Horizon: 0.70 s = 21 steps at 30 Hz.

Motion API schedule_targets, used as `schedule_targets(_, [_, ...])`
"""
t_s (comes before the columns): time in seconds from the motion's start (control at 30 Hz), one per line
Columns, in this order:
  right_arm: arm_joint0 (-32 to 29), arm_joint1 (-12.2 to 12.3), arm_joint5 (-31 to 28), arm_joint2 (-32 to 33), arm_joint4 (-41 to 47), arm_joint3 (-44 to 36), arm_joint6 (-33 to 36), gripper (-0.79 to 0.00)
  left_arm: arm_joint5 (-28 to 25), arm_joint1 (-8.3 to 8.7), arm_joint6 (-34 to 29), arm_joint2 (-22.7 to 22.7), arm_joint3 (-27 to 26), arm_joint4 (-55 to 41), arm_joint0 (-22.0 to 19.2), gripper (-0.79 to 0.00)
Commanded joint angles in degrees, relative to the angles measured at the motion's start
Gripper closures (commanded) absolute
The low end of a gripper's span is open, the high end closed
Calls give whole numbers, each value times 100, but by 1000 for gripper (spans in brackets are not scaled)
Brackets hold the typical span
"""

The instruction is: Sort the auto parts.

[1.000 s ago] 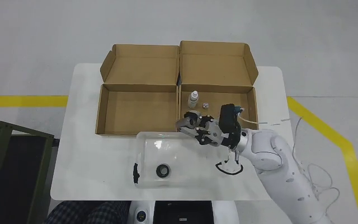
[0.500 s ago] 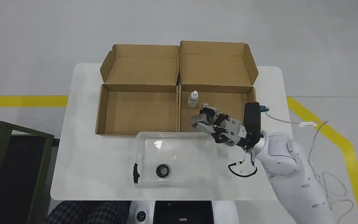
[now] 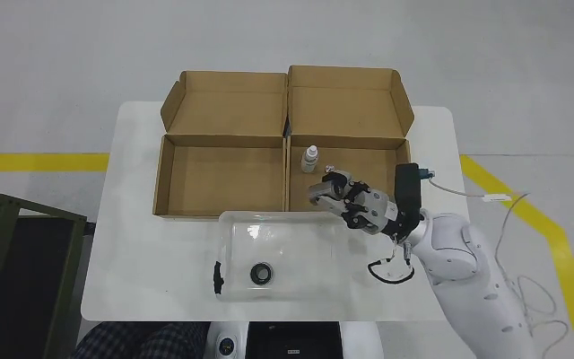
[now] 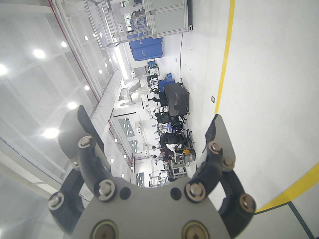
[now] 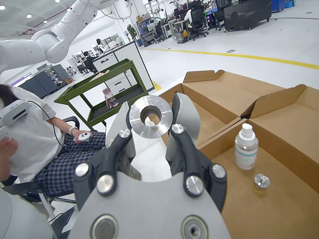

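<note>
Silver metal ring [image 5: 163, 123], bore axis pointing back along our right gripper [image 5: 151, 111]. Jaws pinch its rim, ring seated at their far end.

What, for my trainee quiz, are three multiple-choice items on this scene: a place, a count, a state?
1. Where does the white bottle stand? A clear bin; B left box; C right box.
2. How many cardboard boxes lie open? A two; B three; C four.
3. The right claw is: A open; B shut on a metal ring; C shut on the bottle.
Answers: C, it stands on that box's floor beside a small metal cylinder; A, two sit side by side; B, the ring sits clamped in it.
</note>
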Motion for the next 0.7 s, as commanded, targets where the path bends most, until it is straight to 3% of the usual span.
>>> schedule_targets(0.0, [54, -9, 53, -72, -34, 38, 5, 0, 0, 0, 0, 0, 0, 0, 0, -785])
schedule_targets(0.67, [1287, -341, 1288, -1621, -1426, 616, -25, 0, 0, 0, 0, 0, 0, 0, 0, -785])
